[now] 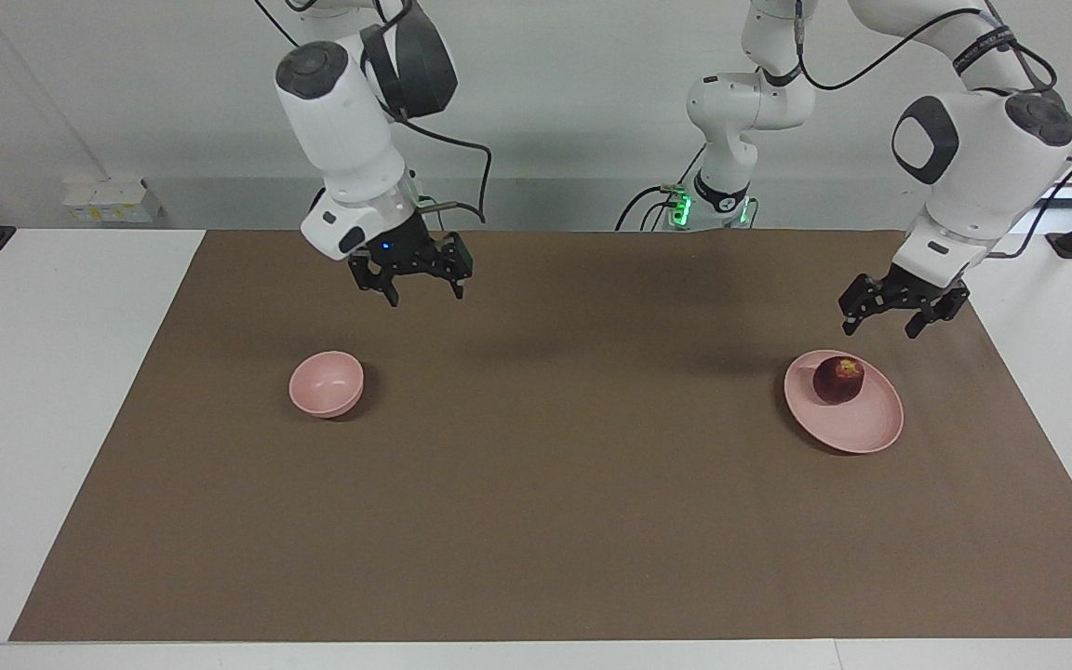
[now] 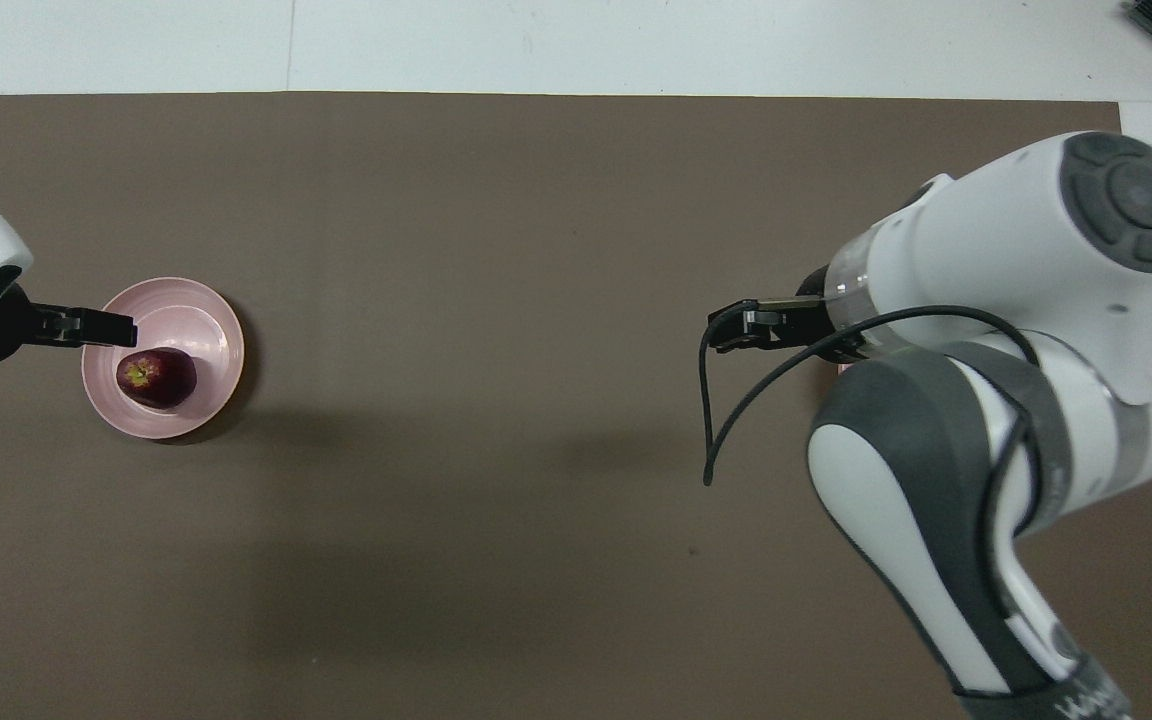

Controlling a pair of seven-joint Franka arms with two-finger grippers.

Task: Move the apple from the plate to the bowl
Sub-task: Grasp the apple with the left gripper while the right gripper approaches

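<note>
Apple [image 1: 838, 379]: small, round, dark red, yellowish patch on top, sitting on the pink plate [image 1: 857, 428] toward the left arm's end of the table; not yet lifted. Left tool [image 1: 888, 321] hangs above it, fingers apart, empty. Bowl [image 1: 326, 382]: empty, well apart; right tool [image 1: 424, 291] raised near it, fingers apart, empty.

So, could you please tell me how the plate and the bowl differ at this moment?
The plate is wide, flat and shallow; the bowl is narrower and deep. The plate carries the apple, while the bowl holds nothing. The plate lies toward the left arm's end of the table, the bowl toward the right arm's end. Both are round, pale pink and rest on the brown mat.
</note>
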